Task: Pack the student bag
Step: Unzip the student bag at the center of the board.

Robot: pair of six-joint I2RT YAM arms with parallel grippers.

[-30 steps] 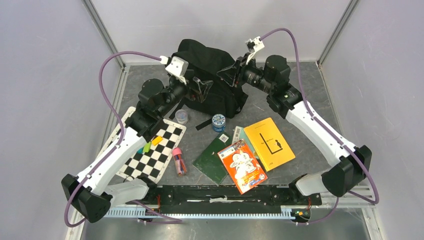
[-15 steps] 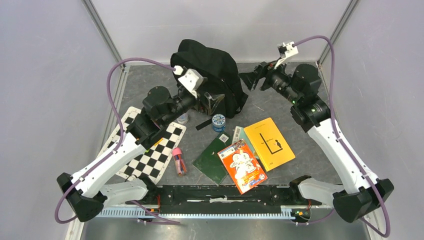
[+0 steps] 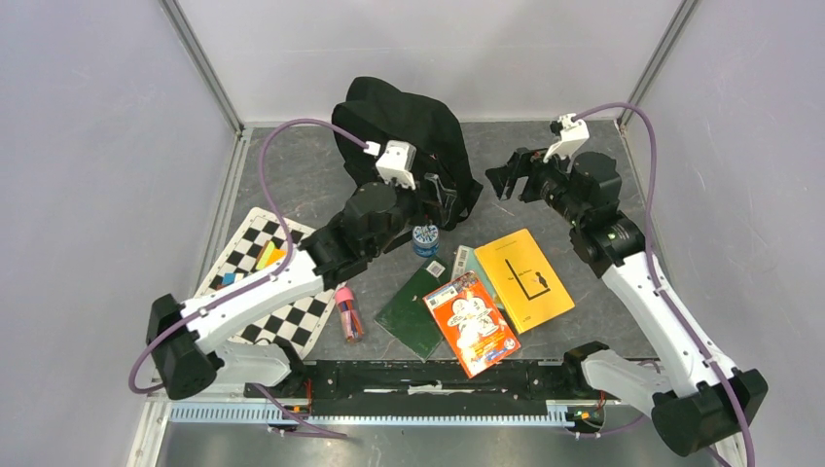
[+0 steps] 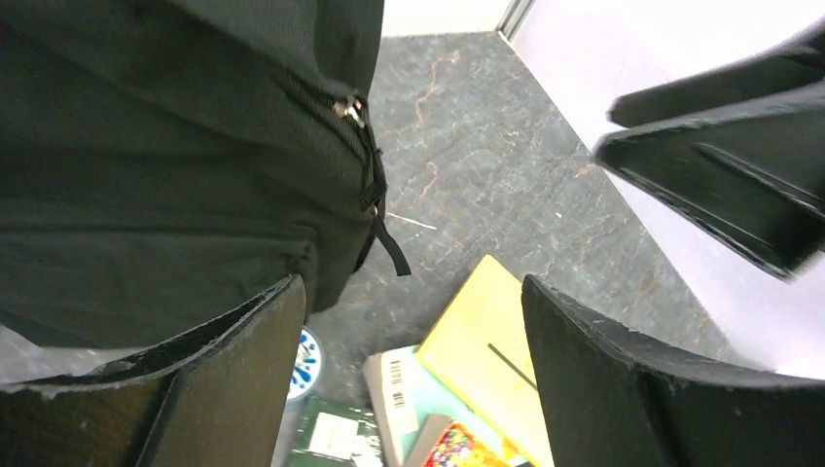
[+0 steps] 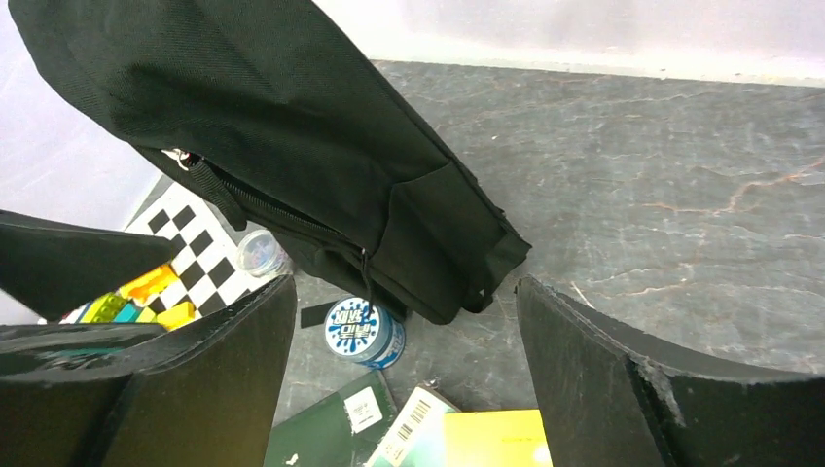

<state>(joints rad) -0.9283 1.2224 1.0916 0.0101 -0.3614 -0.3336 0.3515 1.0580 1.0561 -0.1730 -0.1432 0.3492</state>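
Observation:
The student bag (image 3: 409, 131) is a black backpack slumped at the back middle of the table, its zipper (image 4: 362, 146) running down the side. My left gripper (image 3: 446, 197) hovers at the bag's front right corner, open, with nothing between its fingers (image 4: 243, 379). To the right of the bag my right gripper (image 3: 508, 177) is open and empty, clear of the fabric. In the right wrist view the bag (image 5: 282, 136) lies ahead of the open right gripper (image 5: 404, 360). The left gripper (image 4: 409, 350) points nearly level.
In front of the bag lie a blue round tin (image 3: 424, 238), a yellow book (image 3: 525, 277), an orange picture book (image 3: 472, 323) and a green notebook (image 3: 416, 306). A checkerboard (image 3: 282, 297) with coloured blocks (image 3: 268, 255) and a pink pen pouch (image 3: 348, 313) lie left. Enclosure walls stand close.
My right gripper opened, let go of the bag's top and drew back to the right. My left arm swung right across the bag's front. The bag's top slumped.

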